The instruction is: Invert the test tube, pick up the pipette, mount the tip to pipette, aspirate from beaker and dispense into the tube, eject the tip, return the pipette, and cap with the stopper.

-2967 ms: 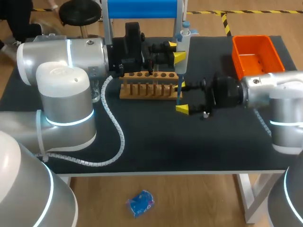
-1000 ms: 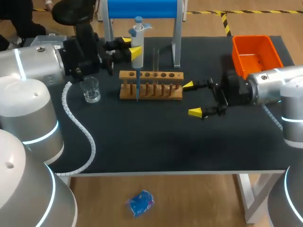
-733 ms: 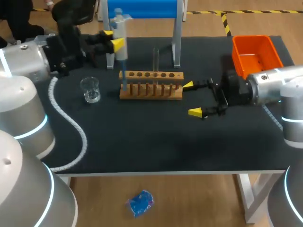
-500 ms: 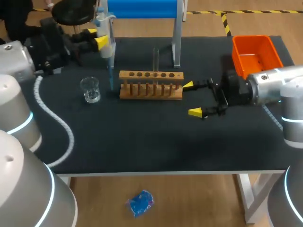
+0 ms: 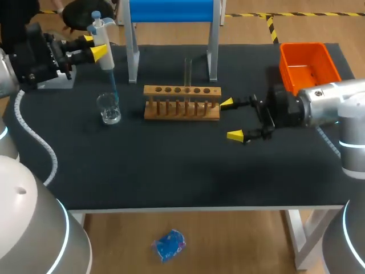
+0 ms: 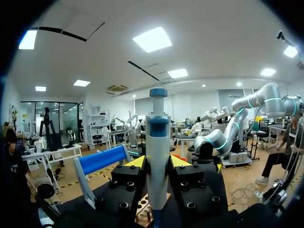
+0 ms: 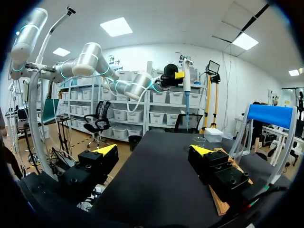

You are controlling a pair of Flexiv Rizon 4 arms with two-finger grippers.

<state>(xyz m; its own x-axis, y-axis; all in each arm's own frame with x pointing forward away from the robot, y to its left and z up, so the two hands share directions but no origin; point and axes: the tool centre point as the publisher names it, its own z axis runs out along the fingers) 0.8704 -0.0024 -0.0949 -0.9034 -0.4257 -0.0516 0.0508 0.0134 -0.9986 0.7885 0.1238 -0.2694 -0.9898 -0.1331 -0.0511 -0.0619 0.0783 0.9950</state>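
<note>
Above beaker [image 5: 108, 110]: left tool [image 5: 94, 46] pinching pipette [image 5: 106, 60] | right tool [image 5: 231, 119] spread beside rack [image 5: 181, 104]

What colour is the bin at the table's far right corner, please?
The bin is orange, shown best in the head view.

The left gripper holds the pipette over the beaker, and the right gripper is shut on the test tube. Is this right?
Not fully. The head view shows the right gripper open and empty; the test tube stands in the rack. The left gripper does hold the pipette over the beaker.
</note>
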